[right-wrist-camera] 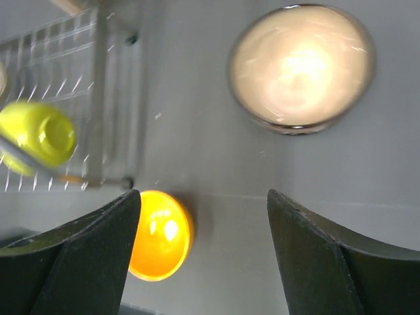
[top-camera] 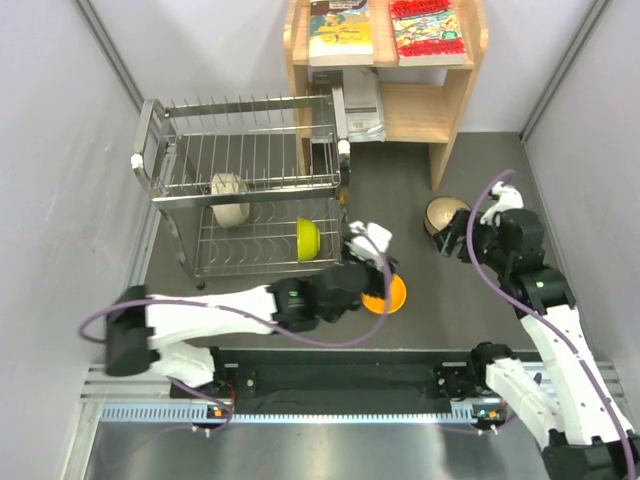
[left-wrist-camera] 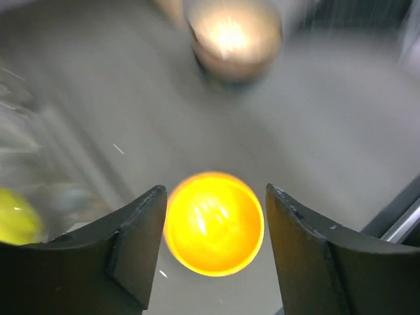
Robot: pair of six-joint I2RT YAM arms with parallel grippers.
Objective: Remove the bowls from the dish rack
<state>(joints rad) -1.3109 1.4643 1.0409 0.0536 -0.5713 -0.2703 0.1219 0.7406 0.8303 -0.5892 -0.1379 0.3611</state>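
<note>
The bowls are split between the dish rack (top-camera: 255,183) and the table (top-camera: 440,290). The yellow-green bowl (top-camera: 308,238) is seen standing on edge at the right end of the lower tier and the cream-white bowl (top-camera: 228,198) further left in the rack, while the orange bowl (left-wrist-camera: 214,226) and the pinkish-brown bowl (top-camera: 443,214) are already set on the table. The yellow-green bowl is judged the next to be taken. It lies just left of and beyond the left gripper (left-wrist-camera: 215,191), which is held open, its jaws apart on either side of the orange bowl below. The right gripper (right-wrist-camera: 202,195), also open, is placed by the pinkish-brown bowl, farther from the rack, so the left arm is the nearer.
</note>
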